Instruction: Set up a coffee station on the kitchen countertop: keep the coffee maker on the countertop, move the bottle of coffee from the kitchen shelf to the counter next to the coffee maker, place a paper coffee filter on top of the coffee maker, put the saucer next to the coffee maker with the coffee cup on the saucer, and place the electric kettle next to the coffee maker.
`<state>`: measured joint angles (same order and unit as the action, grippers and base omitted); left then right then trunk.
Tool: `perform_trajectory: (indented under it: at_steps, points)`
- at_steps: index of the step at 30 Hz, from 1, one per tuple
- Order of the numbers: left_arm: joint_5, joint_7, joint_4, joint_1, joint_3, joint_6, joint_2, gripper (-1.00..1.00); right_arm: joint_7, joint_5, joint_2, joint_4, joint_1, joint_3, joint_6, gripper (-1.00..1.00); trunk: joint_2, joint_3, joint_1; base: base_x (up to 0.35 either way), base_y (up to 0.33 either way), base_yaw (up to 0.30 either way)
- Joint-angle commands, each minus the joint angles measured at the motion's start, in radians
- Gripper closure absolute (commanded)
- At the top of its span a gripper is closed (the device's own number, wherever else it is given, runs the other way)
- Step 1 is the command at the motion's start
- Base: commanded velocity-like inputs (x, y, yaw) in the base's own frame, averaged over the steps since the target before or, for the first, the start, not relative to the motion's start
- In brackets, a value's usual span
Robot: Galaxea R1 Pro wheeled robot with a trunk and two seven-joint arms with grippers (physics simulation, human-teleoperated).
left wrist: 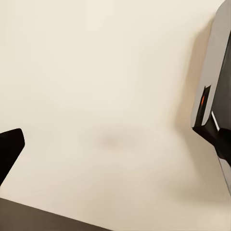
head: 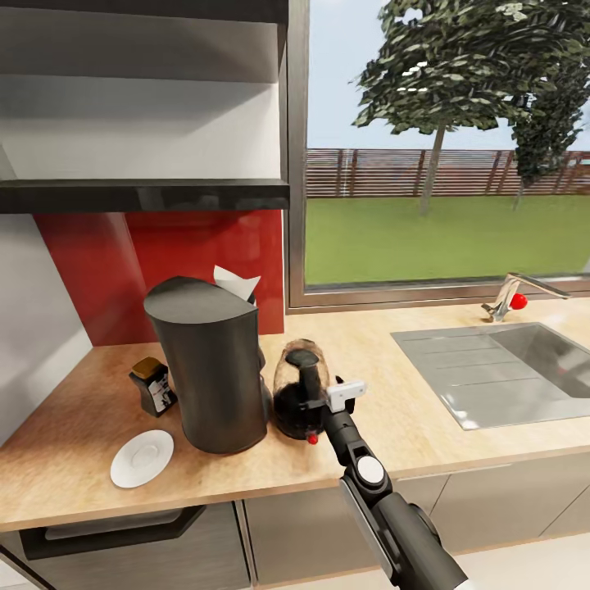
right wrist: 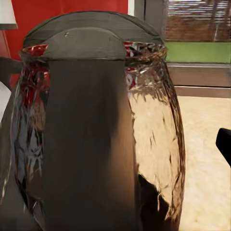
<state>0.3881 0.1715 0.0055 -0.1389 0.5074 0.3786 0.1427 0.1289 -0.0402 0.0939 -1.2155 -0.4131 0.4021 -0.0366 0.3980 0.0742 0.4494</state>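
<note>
The tall dark grey coffee maker (head: 211, 369) stands on the wooden countertop (head: 426, 426) in front of the red backsplash. A white paper filter (head: 236, 283) pokes up at its top rear edge. To its left are the small bottle of coffee (head: 153, 387) and, nearer the front, the white saucer (head: 142, 458). The glass electric kettle (head: 297, 392) stands close against the coffee maker's right side. My right gripper (head: 318, 403) is at the kettle's black handle (right wrist: 89, 144), open, with one fingertip (right wrist: 224, 144) well off to the side. My left gripper (left wrist: 115, 144) is open over a plain cream surface.
A steel sink (head: 500, 369) with a faucet (head: 510, 297) is set into the counter on the right, below the window. Dark shelves (head: 143, 195) hang above the coffee maker. Bare counter lies between the kettle and the sink.
</note>
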Motion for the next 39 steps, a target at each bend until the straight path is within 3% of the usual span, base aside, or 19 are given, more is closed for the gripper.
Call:
perform_trajectory:
  at_steps: [1,18,32,39]
  points:
    - [0.011,0.005,0.001,0.001,0.005,0.003,0.000,-1.00,0.006,-0.004,0.000,0.001,-0.001,0.002,-0.003,-1.00,0.002,0.002,0.001,0.000,0.000,0.000]
    - [0.011,0.006,0.001,0.001,0.005,0.003,0.000,-1.00,0.006,-0.004,0.000,0.001,-0.001,0.002,-0.003,-1.00,0.002,0.002,0.001,-0.002,0.000,0.000]
    - [0.011,0.006,0.001,0.001,0.005,0.003,0.001,-1.00,0.006,-0.004,0.000,0.002,-0.001,0.001,-0.003,-1.00,0.002,0.002,0.001,-0.264,-0.059,0.000]
    - [0.010,0.006,0.001,0.001,0.005,0.003,0.001,-1.00,0.006,-0.004,0.000,0.002,-0.001,0.001,-0.003,-1.00,0.002,0.002,0.001,-0.076,-0.018,0.000]
